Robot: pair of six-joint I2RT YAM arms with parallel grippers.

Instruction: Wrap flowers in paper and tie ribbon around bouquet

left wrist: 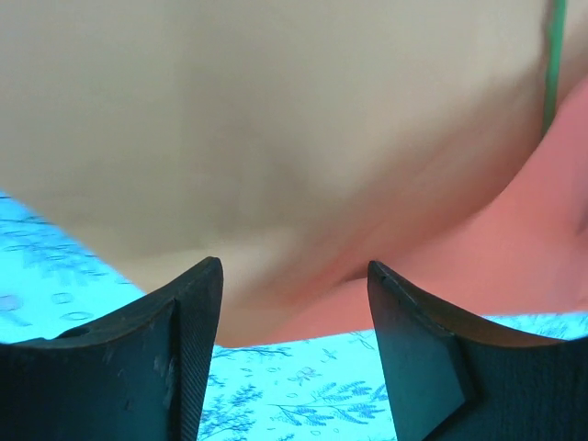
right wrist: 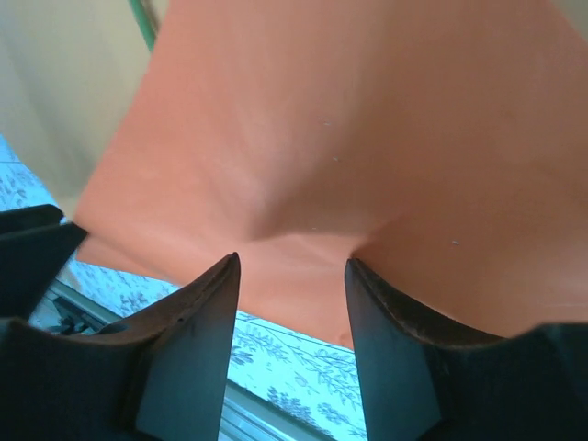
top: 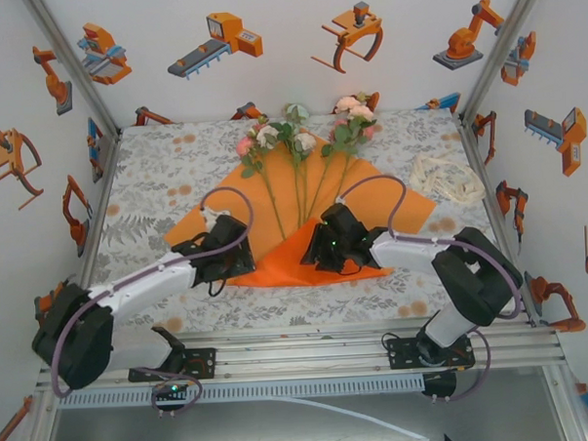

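Looking down from above, the flowers (top: pixel 301 147) lie fanned on the orange paper (top: pixel 396 211) in the middle of the table (top: pixel 155 178). Their blooms point to the far side, and the ribbon (top: pixel 448 180) is heaped well apart at the far right. Up close at the wrists you get the stance instead: the left claw (left wrist: pixel 294 276) and right claw (right wrist: pixel 292 266) both have their jaws parted. The paper's near edge sits just past the left fingertips and dips into the right one's gap.
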